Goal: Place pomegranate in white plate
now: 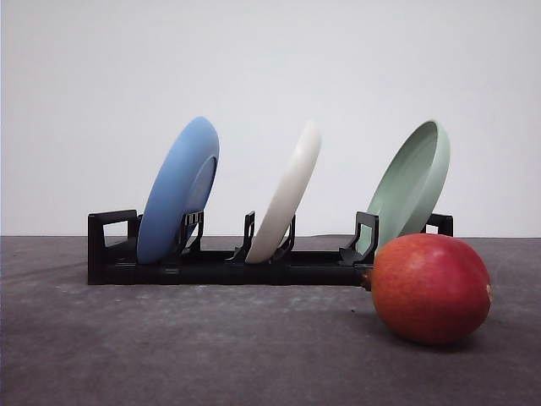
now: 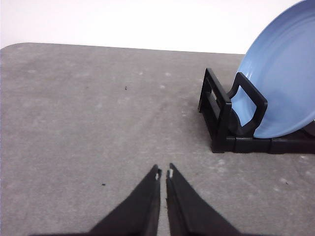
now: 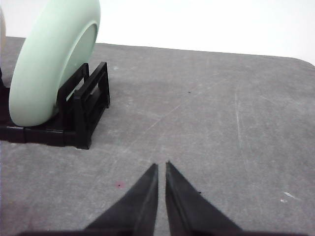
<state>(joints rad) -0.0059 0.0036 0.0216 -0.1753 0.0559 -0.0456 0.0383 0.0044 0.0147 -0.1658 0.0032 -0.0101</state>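
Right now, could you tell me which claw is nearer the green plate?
Right. The right claw faces the rack end holding the green plate; the left claw is at the opposite end, by the blue plate.

Plain white wall, mottled dark grey tabletop, soft even light, perhaps from overhead

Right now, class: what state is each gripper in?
Left gripper: shut, holding nothing.
Right gripper: shut, holding nothing.
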